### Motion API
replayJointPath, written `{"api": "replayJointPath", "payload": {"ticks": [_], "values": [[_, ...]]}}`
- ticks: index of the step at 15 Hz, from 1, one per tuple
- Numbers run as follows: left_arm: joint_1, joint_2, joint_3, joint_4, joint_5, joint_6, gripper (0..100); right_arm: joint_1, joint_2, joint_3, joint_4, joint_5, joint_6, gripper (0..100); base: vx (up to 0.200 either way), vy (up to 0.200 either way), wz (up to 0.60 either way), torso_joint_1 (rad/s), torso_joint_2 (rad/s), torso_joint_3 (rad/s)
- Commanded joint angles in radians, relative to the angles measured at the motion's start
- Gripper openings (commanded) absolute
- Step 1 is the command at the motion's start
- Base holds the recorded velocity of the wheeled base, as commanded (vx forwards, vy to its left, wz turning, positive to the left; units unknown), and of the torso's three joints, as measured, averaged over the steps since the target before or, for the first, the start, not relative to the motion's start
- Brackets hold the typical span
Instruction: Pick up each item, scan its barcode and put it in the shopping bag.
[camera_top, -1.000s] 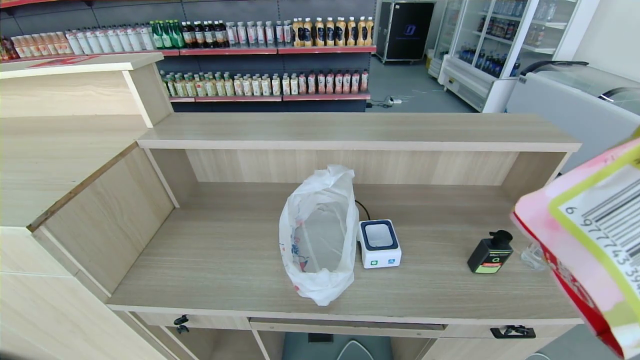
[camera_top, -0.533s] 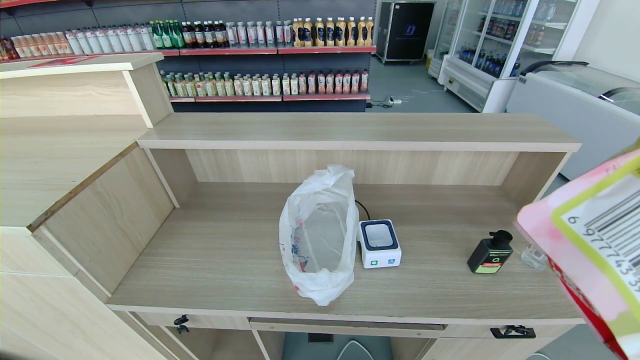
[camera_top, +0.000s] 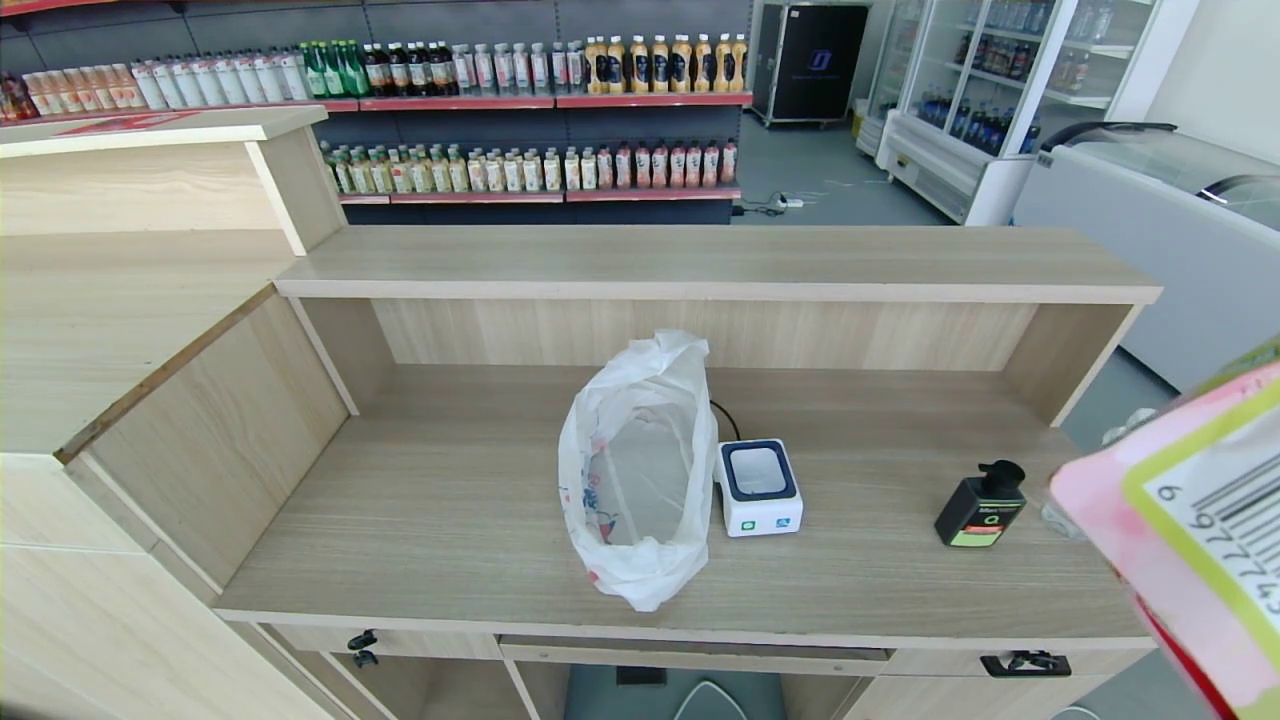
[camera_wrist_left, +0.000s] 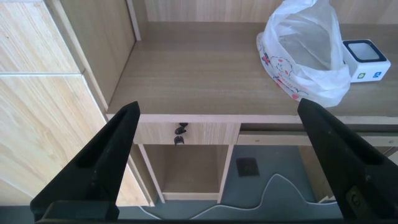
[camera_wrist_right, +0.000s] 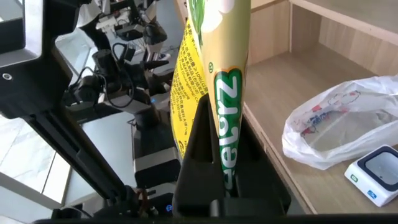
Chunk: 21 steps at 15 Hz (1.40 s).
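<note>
Close to the head camera on the robot's right, a snack packet (camera_top: 1190, 540) is raised near the right end of the counter (camera_top: 450, 520). It is pinched flat between the pressed-in fingers of the right gripper (camera_wrist_right: 219, 140). The packet rises out of the grip along the fingers' own line, so its long axis runs straight away from the wrist, seen edge-on there. Its film is glossy. One face is pink and red with a yellow-green border round a white barcode panel, and that face is turned to the head camera, digits slanting. The other face is yellow with green lettering.

Well above counter height, before the counter's front edge, the left gripper (camera_wrist_left: 217, 107) holds nothing, its dark fingers spread wide.

On the pale wood-grain counter the shopping bag (camera_top: 635, 470) lies mid-surface, thin crinkled white plastic with its mouth gaping. The scanner (camera_top: 758, 487), a white squared box with a dark-framed window on top, is just beside it. A squat black pump bottle (camera_top: 982, 507) stands well apart, toward the packet.

Beyond, shelves (camera_top: 540, 100) carry rows of bottles.
</note>
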Motion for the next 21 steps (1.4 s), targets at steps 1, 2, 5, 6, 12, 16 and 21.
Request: {"api": "replayJointPath", "payload": {"ticks": [1,2,5,6,12,16,21], "values": [[0.0,0.001,0.0,0.0,-0.001,0.0,100,-0.004,0.005,0.002,-0.002,-0.002,-0.004,0,0.0,0.0,0.0,0.0,0.0,0.0],[0.0,0.001,0.0,0.0,-0.001,0.0,100,-0.016,0.016,0.0,-0.007,-0.01,-0.009,0,0.0,0.0,0.0,0.0,0.0,0.0],[0.0,0.001,0.0,0.0,0.001,0.0,100,-0.091,0.113,0.019,-0.024,-0.249,-0.158,0,0.0,0.0,0.0,0.0,0.0,0.0],[0.0,0.001,0.0,0.0,0.001,0.0,100,-0.097,0.131,0.029,-0.019,-0.37,-0.205,0,0.0,0.0,0.0,0.0,0.0,0.0],[0.0,0.001,0.0,0.0,-0.001,0.0,100,-0.254,0.194,0.091,-0.033,-0.536,-0.225,0,0.0,0.0,0.0,0.0,0.0,0.0],[0.0,0.001,0.0,0.0,0.001,0.0,100,-0.269,0.263,0.056,-0.082,-0.607,-0.248,0,0.0,0.0,0.0,0.0,0.0,0.0],[0.0,0.001,0.0,0.0,0.001,0.0,100,-0.269,0.292,0.046,-0.145,-0.616,-0.251,0,0.0,0.0,0.0,0.0,0.0,0.0]]}}
